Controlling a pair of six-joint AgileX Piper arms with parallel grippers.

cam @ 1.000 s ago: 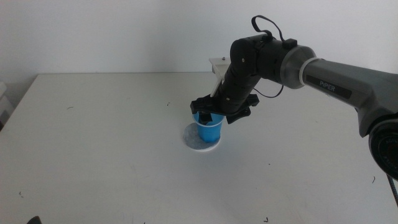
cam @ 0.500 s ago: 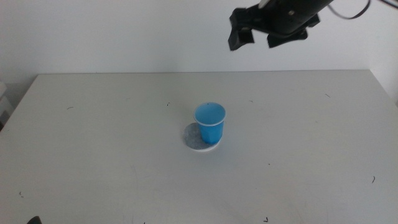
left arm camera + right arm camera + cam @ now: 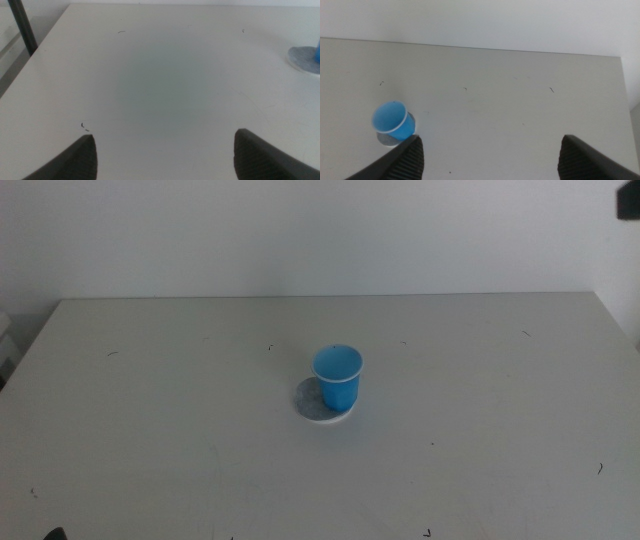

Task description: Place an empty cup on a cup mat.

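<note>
The blue cup (image 3: pixel 338 378) stands upright and empty on the grey cup mat (image 3: pixel 310 402) near the table's middle, set toward the mat's right side. Nothing holds it. My right gripper (image 3: pixel 491 150) is open and empty, high above the table and far from the cup; the right wrist view shows the cup (image 3: pixel 393 119) and the mat (image 3: pixel 386 139) far below. Only a dark part of the right arm (image 3: pixel 629 200) shows at the middle view's top right corner. My left gripper (image 3: pixel 164 150) is open and empty, low over the table at the near left; the mat (image 3: pixel 304 57) shows at its view's edge.
The white table (image 3: pixel 150 400) carries small dark scuff marks. A white wall stands behind its far edge. A dark upright post (image 3: pixel 21 25) stands off the table's left side in the left wrist view.
The right gripper let go of the cup on the mat, rose, and drew back up and to the right, nearly out of the middle view. The cup stays upright on the mat.
</note>
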